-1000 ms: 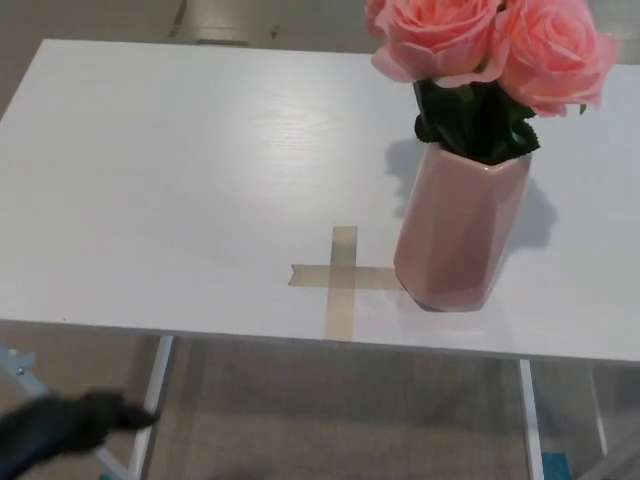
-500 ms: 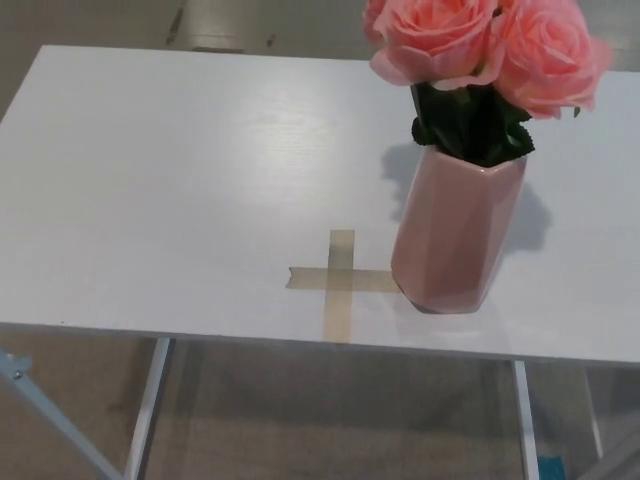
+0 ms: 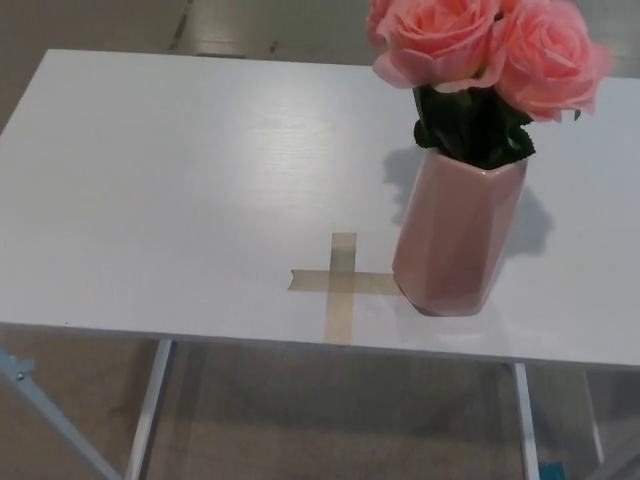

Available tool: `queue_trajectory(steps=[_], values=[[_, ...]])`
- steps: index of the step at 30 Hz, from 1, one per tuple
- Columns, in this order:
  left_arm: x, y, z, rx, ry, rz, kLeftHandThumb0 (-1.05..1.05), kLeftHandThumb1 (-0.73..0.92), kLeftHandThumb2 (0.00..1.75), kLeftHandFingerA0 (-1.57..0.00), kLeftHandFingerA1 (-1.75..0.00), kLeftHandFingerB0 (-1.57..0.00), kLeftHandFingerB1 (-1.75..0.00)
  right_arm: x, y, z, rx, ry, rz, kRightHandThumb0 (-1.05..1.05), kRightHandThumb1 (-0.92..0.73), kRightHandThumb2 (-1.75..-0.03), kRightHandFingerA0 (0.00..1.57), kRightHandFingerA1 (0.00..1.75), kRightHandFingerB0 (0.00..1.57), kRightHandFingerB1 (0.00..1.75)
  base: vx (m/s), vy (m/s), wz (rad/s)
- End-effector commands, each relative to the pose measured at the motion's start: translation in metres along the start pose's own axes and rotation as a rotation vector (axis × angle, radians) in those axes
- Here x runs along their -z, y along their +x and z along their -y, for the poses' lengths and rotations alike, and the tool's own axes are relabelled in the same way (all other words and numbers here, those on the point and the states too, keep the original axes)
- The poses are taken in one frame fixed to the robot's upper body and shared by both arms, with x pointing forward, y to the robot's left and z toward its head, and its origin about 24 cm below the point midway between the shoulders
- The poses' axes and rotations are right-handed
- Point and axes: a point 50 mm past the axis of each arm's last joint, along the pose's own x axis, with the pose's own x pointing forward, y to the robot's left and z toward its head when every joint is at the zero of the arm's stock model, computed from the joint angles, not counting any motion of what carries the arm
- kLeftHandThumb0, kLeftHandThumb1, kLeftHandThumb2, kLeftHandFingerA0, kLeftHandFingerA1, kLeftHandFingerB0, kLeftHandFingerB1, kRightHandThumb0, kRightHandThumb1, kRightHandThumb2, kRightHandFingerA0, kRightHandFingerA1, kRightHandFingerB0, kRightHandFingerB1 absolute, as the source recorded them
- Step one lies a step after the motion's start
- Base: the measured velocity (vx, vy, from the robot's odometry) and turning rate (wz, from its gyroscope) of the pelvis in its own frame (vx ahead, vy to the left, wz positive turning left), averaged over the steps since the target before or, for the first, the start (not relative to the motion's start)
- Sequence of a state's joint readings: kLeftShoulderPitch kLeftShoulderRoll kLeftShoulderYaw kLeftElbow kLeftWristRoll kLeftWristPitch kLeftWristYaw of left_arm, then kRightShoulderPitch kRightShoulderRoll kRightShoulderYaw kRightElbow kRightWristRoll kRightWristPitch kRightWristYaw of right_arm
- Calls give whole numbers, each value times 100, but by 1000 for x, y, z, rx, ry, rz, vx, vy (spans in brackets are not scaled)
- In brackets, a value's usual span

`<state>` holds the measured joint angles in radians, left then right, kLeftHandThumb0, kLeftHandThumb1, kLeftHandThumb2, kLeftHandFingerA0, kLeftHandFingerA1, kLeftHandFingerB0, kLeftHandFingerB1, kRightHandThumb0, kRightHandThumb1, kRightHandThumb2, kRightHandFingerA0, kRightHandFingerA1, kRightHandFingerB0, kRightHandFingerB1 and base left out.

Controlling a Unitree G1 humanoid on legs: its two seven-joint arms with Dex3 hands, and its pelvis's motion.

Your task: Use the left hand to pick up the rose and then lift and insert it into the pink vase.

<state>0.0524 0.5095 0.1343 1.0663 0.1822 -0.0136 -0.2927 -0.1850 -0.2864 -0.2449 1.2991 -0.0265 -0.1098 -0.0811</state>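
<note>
No robot hand in view, L or R, so finger state can't be told for either.

Landmark: pink vase [image 3: 458,235]. It stands upright on the white table [image 3: 170,180], toward the front-right part of the top, faceted sides, narrower at the base. Its shadow falls on the tabletop behind and to both sides of it.

Pink roses [image 3: 490,45] are in the vase, at least two big blooms side by side above the mouth, w/ dark green leaves [image 3: 475,125] packed between blooms and rim. Stems hidden inside the vase. Blooms cut off by the top edge of the view.

Tape cross [image 3: 342,283], tan, stuck flat on the table just left of the vase base; its right arm reaches the foot of the vase, appears to touch or run under it. Lower arm runs toward the table's front edge.

Below the front edge, left of the vase: white table leg [image 3: 148,410]. Another leg [image 3: 527,420] under the vase side. Floor [image 3: 340,420] beneath.
</note>
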Motion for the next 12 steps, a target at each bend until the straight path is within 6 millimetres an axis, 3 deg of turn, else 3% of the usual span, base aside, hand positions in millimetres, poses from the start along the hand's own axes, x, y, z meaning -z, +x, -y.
queue_trajectory(steps=[1, 2, 3, 4, 6, 7, 12], values=[[7, 3, 5, -85, -109, 42, -76, 46, 80, -27, -42, -17, -37, 21, -5, -5, 57, 23, -65, -37, -69, -108, 68, 71, 51, 63, 0, 0, 0], [7, 3, 6, -82, -108, 40, -76, 46, 80, -26, -41, -18, -37, 24, -6, -6, 57, 4, -78, -48, -74, -110, 69, 70, 48, 61, 0, 0, 0], [7, 4, 7, -77, -109, 42, -76, 46, 79, -26, -41, -18, -37, 28, -6, -6, 41, -26, -94, -62, -91, -68, 69, 53, 50, 46, 0, 0, 0], [6, 4, 7, -72, -112, 48, -76, 46, 79, -25, -41, -17, -37, 31, -6, -5, 13, -61, -116, -60, -77, -115, 58, 66, 22, 49, 0, 0, 0], [4, 4, 7, -68, -113, 56, -75, 46, 79, -25, -41, -17, -37, 33, -6, -3, -29, -113, -152, -58, -74, -114, 55, 65, 17, 48, 0, 0, 0], [5, 4, 6, -66, -109, 58, -75, 46, 79, -25, -41, -16, -37, 36, -7, -1, -41, -127, -175, -72, -92, -72, 53, 49, 29, 40, 0, 0, 0], [5, 3, 5, -60, -102, 60, -75, 46, 79, -25, -41, -15, -37, 39, -7, 2, -28, -90, -204, -68, -92, -71, 50, 49, 26, 38, 0, 0, 0]])
